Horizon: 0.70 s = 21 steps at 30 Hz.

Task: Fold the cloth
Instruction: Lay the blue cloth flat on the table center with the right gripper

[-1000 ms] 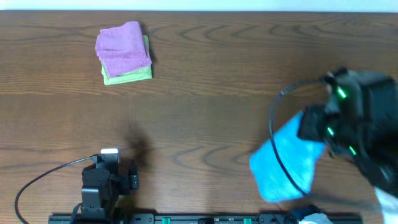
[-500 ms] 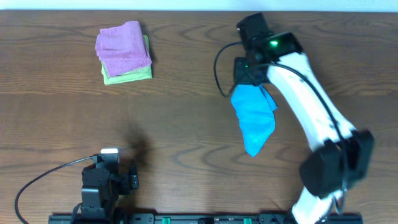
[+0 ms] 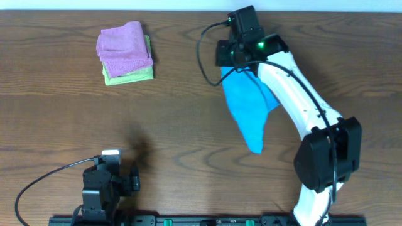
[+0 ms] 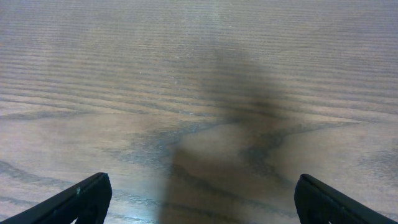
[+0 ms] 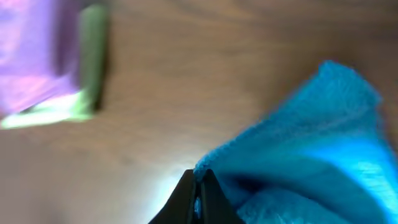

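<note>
The sky-blue cloth [image 3: 249, 110] hangs bunched from my right gripper [image 3: 230, 65] at the middle back of the table, its lower end trailing toward the front. In the right wrist view the gripper [image 5: 200, 186] is shut on the cloth's edge [image 5: 311, 149]. My left gripper [image 3: 119, 177] rests at the front left, far from the cloth. In the left wrist view its fingers [image 4: 199, 202] are wide apart over bare wood with nothing between them.
A pink folded cloth [image 3: 124, 48] lies on a light green folded cloth [image 3: 129, 76] at the back left; both show blurred in the right wrist view [image 5: 37, 56]. A black rail [image 3: 188, 221] runs along the table's front edge.
My right arm has swung from the right front to the middle back, carrying the blue cloth down and left. The left arm has not moved.
</note>
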### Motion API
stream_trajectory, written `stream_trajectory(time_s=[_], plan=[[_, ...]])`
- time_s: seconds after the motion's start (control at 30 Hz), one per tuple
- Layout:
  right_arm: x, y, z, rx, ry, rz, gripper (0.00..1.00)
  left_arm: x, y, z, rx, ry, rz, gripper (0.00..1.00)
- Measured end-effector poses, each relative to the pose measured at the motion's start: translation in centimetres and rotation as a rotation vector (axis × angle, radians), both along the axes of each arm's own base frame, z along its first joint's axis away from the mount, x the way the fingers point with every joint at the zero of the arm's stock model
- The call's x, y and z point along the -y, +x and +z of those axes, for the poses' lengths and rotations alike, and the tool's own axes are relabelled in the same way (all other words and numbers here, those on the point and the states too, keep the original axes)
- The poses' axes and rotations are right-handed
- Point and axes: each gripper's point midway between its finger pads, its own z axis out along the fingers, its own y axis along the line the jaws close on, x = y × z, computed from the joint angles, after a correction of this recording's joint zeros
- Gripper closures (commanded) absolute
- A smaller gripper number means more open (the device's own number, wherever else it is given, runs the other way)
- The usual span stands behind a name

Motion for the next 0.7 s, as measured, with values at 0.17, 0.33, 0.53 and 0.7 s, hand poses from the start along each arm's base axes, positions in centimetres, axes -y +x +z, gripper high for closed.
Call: stream_trajectory(time_s=[0.17, 0.33, 0.53, 0.7], plan=[[-2.4, -2.6, -0.5, -0.075, 0.034, 0.091, 0.01, 0.0, 0.0, 0.0, 0.000, 0.000, 0.000, 0.05], [0.1, -5.1, -2.5, -0.188, -0.096, 0.055, 0.01, 0.0, 0.0, 0.0, 0.000, 0.000, 0.000, 0.05], [4.6, -7.1, -4.0, -0.267, -0.311, 0.024, 0.01, 0.0, 0.0, 0.0, 0.000, 0.000, 0.000, 0.05], [6.2, -5.9, -5.8, -0.231, -0.314, 0.138, 0.04, 0.0, 0.0, 0.0, 0.000, 0.000, 0.000, 0.05]])
